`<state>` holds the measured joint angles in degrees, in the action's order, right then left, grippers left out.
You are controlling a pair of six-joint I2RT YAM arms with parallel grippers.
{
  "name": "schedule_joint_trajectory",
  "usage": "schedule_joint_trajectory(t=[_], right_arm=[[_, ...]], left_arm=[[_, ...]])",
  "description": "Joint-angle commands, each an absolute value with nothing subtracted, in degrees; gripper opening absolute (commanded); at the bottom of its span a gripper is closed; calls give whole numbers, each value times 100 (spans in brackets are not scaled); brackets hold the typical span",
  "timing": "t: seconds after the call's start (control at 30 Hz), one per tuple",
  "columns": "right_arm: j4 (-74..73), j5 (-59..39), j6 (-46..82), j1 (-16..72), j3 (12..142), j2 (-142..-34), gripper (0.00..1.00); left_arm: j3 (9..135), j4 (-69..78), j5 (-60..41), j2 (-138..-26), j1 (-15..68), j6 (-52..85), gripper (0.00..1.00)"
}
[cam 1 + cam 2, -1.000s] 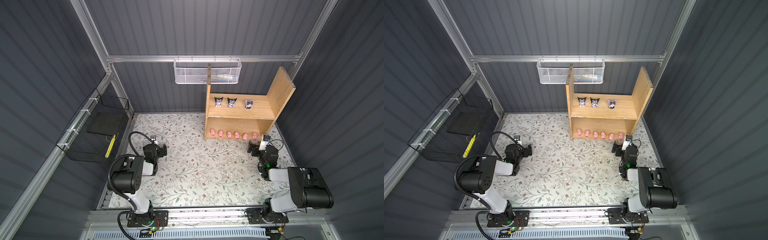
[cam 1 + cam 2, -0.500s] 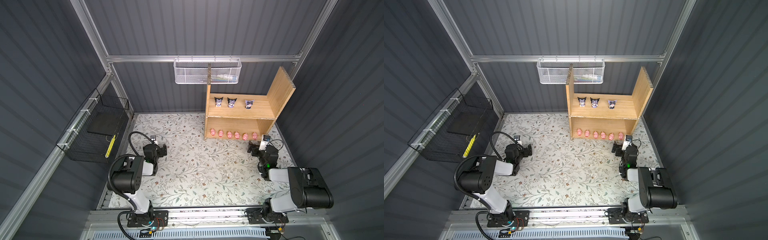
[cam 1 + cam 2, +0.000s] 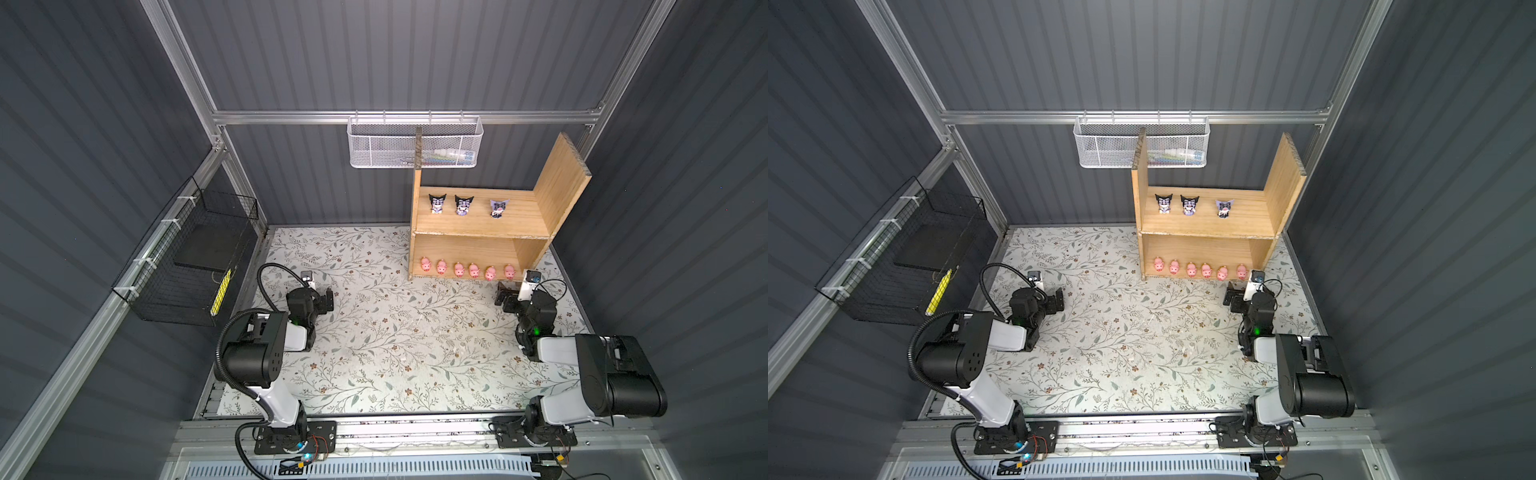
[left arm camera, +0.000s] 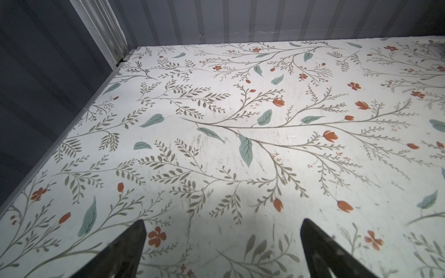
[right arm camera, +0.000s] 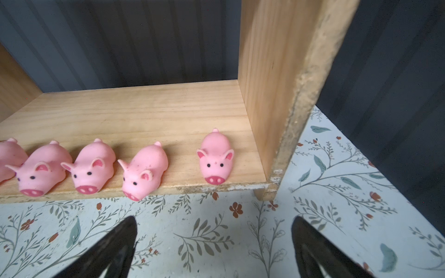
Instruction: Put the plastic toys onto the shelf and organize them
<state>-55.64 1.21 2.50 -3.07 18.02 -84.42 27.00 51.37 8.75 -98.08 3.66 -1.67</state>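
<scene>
Your R gripper (image 5: 214, 220) is wide open n empty, L gripper (image 4: 223, 221) same. Just ahead of R: 6 pink pigs (image 3: 459, 269) on shelf (image 3: 519, 216) lower lvl, 3 horned-hood figs (image 3: 463, 205) above.

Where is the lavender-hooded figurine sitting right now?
In both top views the lavender-hooded figurine stands on the upper level of the shelf, right of the two black-hooded figurines.

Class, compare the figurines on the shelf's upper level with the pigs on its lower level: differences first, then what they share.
Number: three hooded figurines above, six pigs below. Colour: the figurines have black or lavender hoods; the pigs are all pink. Pose: the figurines stand upright; the pigs lie low, snouts forward. Shared: each group forms a row on the shelf.
</scene>
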Motion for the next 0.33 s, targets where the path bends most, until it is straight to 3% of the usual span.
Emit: schedule_joint_trajectory(t=[0.0,0.3], right_arm=[[-5572,37,264,-334,1865,-8358,99],[-5574,38,272,-335,1870,-8358,99]], left_arm=[[2738,5140,880,-9833,368,-110,100],[2751,5124,851,-9844,365,-127,100]])
